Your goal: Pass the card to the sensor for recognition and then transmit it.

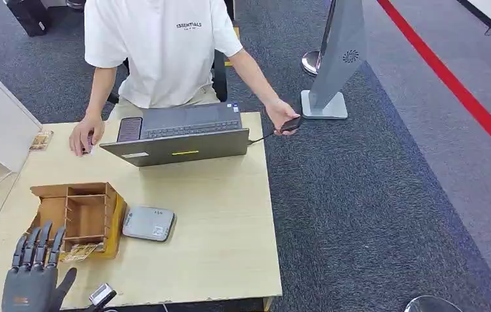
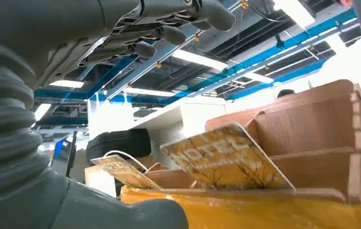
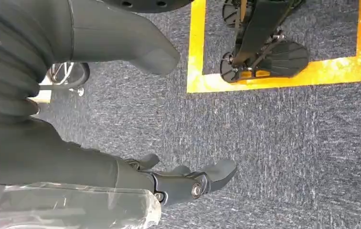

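Fingers straight and spread, the left hand [image 1: 34, 273] rises from the bottom-left corner of the head view, holding nothing, its wrist cut off by the frame edge. It sits just in front of the wooden box [image 1: 80, 214], whose open compartments face up on the pale bench [image 1: 217, 214]. At the box's near edge lies a card [image 1: 80, 252], small and hard to read from above; the left wrist view shows a card [image 2: 224, 160] propped at a tilt in the box, gold with tree shapes and blurred lettering, and a second one farther back, half hidden. A small dark object [image 1: 102, 295] near the thumb is cut off at the bottom, and I cannot tell what it is. Just beside the box is the flat grey sensor [image 1: 149, 223]. Farther back a laptop [image 1: 181, 133] stands open towards a person [image 1: 165, 45] whose head is out of frame. The right hand [image 3: 188, 181] hangs over blue carpet [image 3: 288, 138], fingers loosely curled and apart, holding nothing.
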### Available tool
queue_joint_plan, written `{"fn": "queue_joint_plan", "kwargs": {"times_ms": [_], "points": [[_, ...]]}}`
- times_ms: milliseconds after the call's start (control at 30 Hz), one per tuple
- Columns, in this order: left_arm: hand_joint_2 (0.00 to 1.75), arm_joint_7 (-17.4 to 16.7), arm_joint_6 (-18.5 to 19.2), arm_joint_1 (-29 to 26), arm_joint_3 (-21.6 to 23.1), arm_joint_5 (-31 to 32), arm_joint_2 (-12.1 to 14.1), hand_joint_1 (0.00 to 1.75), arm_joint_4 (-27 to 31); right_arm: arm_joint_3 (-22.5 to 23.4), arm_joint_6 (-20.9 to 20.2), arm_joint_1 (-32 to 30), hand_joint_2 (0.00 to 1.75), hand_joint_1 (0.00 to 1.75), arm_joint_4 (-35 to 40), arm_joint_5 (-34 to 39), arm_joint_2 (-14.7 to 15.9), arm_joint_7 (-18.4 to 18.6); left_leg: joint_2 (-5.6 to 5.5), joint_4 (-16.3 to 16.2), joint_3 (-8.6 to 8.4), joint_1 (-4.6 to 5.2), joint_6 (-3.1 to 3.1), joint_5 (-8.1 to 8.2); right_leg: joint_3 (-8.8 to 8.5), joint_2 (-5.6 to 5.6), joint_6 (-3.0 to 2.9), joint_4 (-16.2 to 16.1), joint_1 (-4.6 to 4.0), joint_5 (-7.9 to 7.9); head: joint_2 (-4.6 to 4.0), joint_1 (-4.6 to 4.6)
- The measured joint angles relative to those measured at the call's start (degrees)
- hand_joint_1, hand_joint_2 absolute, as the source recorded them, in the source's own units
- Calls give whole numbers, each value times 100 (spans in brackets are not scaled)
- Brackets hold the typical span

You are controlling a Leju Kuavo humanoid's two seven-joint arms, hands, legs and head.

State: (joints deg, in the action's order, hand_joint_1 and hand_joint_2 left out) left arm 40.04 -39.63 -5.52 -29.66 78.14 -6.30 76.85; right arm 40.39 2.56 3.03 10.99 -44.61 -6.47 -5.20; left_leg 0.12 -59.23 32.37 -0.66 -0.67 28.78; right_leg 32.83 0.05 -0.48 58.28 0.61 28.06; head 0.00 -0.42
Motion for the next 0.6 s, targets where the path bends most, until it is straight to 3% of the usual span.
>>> {"fn": "queue_joint_plan", "kwargs": {"times_ms": [233,600], "points": [[175,0,0,143,-9,-252,190,0,-35,0,-22,4,175,0,4,-57,0,-26,0,0,0,0,0,-2,0,0,-1,1,0,0,0,-2],[175,0,0,179,-35,-276,249,0,-59,0,-29,6,175,0,4,-68,7,-29,0,0,1,0,1,-2,0,0,0,0,0,0,0,0]]}}
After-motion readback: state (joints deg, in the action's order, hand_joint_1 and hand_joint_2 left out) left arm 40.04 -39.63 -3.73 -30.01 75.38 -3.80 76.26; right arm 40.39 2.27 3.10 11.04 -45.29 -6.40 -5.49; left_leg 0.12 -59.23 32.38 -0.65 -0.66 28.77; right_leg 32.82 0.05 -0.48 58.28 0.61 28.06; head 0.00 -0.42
